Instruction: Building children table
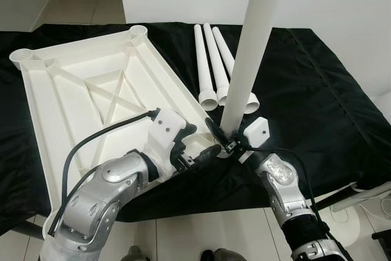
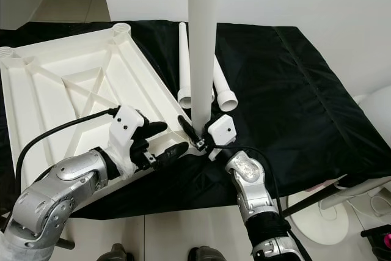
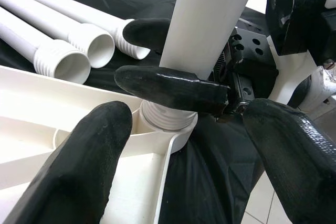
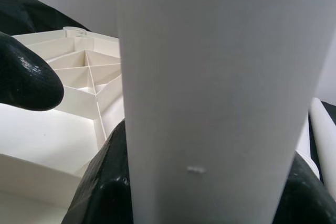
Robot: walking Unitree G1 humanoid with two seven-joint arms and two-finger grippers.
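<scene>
A white plastic tabletop (image 1: 79,96) lies upside down on a black cloth. One white table leg (image 1: 250,47) stands upright with its threaded end (image 3: 168,119) in the near right corner socket. My right gripper (image 1: 225,139) is shut on this leg just above the socket, and its black fingers (image 4: 100,182) wrap the tube. My left gripper (image 1: 198,142) is open beside the same corner, over the tabletop's rim, with its fingertips (image 3: 89,166) apart and touching nothing. Three spare legs (image 1: 211,68) lie side by side on the cloth behind the standing leg.
The black cloth (image 1: 317,90) covers the whole work surface, with bare room to the right. The surface's front edge runs just behind my forearms, above a tiled floor. A white round base (image 2: 317,212) stands on the floor at the right. A white wall lies behind.
</scene>
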